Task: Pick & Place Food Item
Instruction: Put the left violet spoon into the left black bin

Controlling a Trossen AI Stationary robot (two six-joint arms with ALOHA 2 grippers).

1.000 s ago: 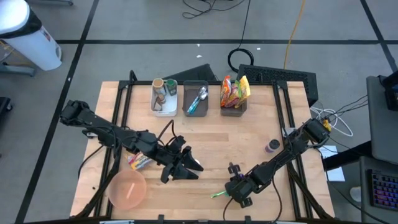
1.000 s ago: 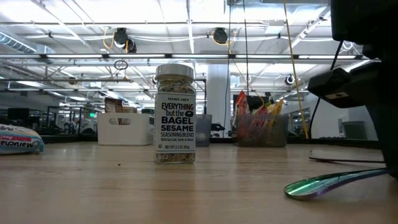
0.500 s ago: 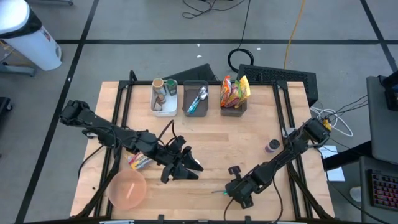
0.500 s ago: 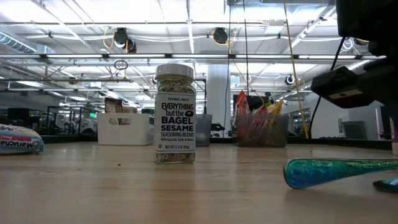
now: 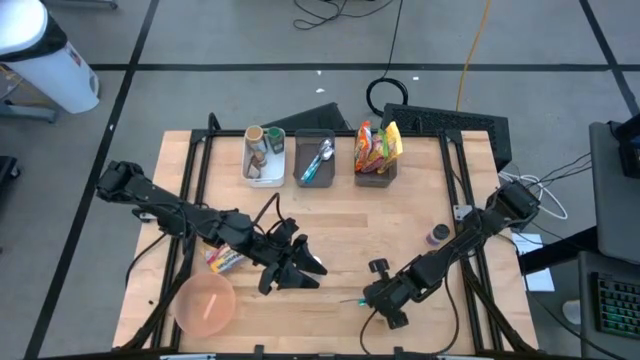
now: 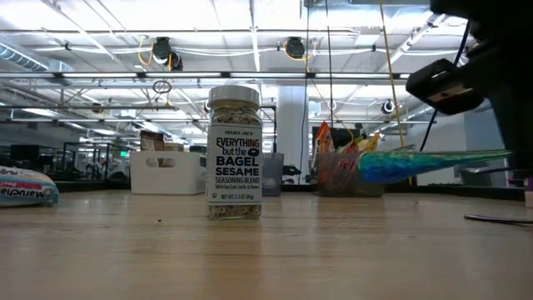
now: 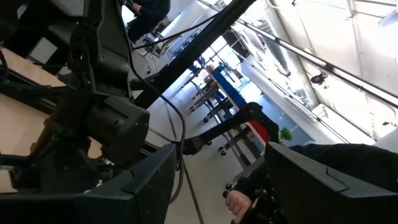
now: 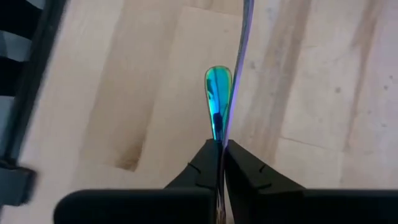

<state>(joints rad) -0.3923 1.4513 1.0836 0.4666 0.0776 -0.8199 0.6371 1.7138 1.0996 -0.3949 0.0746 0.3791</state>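
In the lower right of the high view, the right gripper [image 5: 385,300] sits low over the light wooden table [image 5: 400,215], its two dark fingers [image 8: 202,168] pressed together on the handle of an iridescent blue-green metal spoon [image 8: 217,99]. In the right wrist view the spoon's bowl juts straight out past the fingertips, above the table boards. In the low view the same spoon [image 6: 416,162] shows at right of frame, lifted clear of the tabletop and lying nearly level, with its tip pointing toward frame centre.

The left gripper [image 5: 300,270] hangs at lower centre-left of the high view, fingers spread and holding nothing. Just left of it lies a small flat snack packet with pink and white print [image 5: 225,260], and below that, near the bottom left corner of the table, a translucent pink plastic bowl [image 5: 205,305].

Along the top edge of the table stand three bins in a row: a white bin with jars [image 5: 265,155], a grey bin with cutlery [image 5: 315,158] and a dark bin with bright red and yellow snack bags [image 5: 377,150]. A small black-lidded jar [image 5: 438,235] stands near the right edge of the table.

In the centre of the low view a clear seasoning jar with a white lid and black lettering [image 6: 234,154] stands upright on the table.
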